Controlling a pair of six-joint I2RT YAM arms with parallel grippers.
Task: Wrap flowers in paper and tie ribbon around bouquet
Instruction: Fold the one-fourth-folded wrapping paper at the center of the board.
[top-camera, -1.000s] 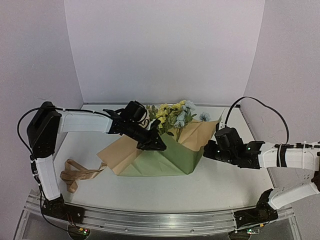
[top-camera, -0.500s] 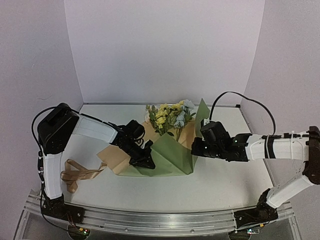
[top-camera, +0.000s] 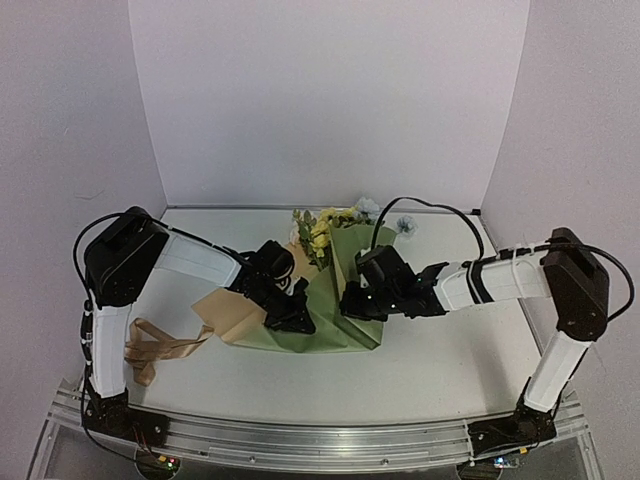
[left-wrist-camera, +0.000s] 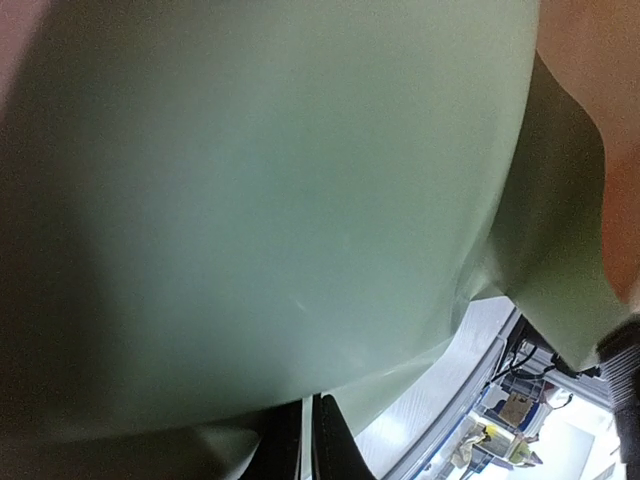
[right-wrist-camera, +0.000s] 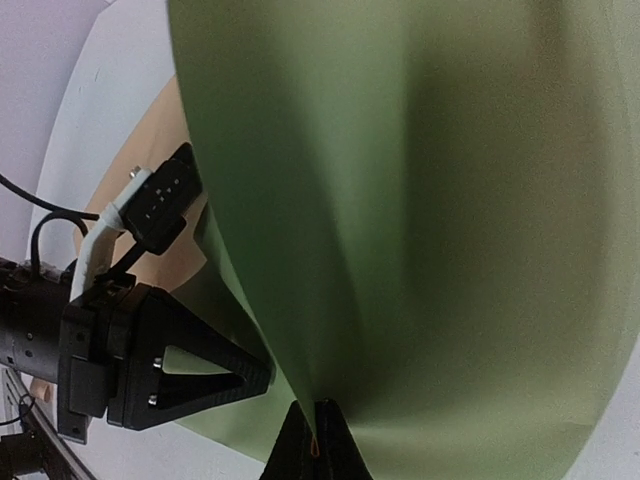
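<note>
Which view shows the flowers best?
Top external: the flowers are partly hidden behind the raised paper, yellow and pale blooms both visible. The left and right wrist views are filled by green paper at close range, and no flowers show in either.

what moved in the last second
The right tool, shut on the large creased olive-green paper sheet, swept left, folding its right flap up against the yellow and pale blue artificial flowers. The left tool slid toward the near edge, pinching the paper. The glossy tan fabric ribbon stayed put.
</note>
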